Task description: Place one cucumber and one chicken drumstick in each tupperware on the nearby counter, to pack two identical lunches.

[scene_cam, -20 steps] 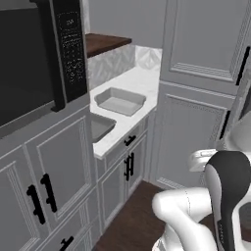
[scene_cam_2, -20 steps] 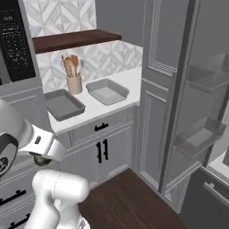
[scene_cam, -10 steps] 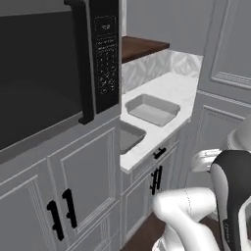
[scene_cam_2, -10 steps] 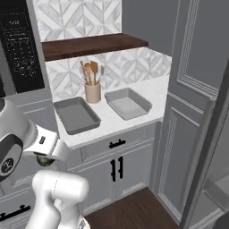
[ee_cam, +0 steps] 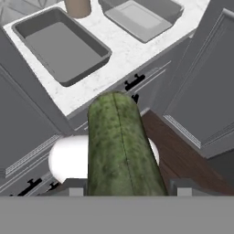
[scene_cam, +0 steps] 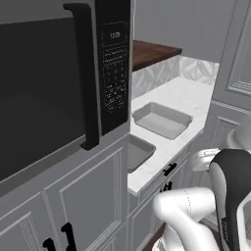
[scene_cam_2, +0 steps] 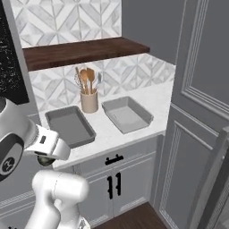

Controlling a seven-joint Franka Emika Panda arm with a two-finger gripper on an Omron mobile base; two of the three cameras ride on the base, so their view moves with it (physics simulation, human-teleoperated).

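Note:
In the hand view a dark green cucumber runs lengthwise between my gripper's fingers, which are shut on it. Beyond it two grey tupperware sit side by side on the white marble counter: the left one and the right one, both with nothing in them. They also appear in the right base view as the left tupperware and right tupperware, and in the left base view as the near tupperware and far tupperware. The chicken drumstick is out of view.
A beige holder of wooden utensils stands behind the containers, under a dark wooden shelf. A black microwave hangs close on the left. Tall grey cabinets rise on the right. Grey doors with black handles sit under the counter.
The whole picture has shifted: the base has driven, so the counter and both tupperware now sit closer and more central. The containers themselves have not moved.

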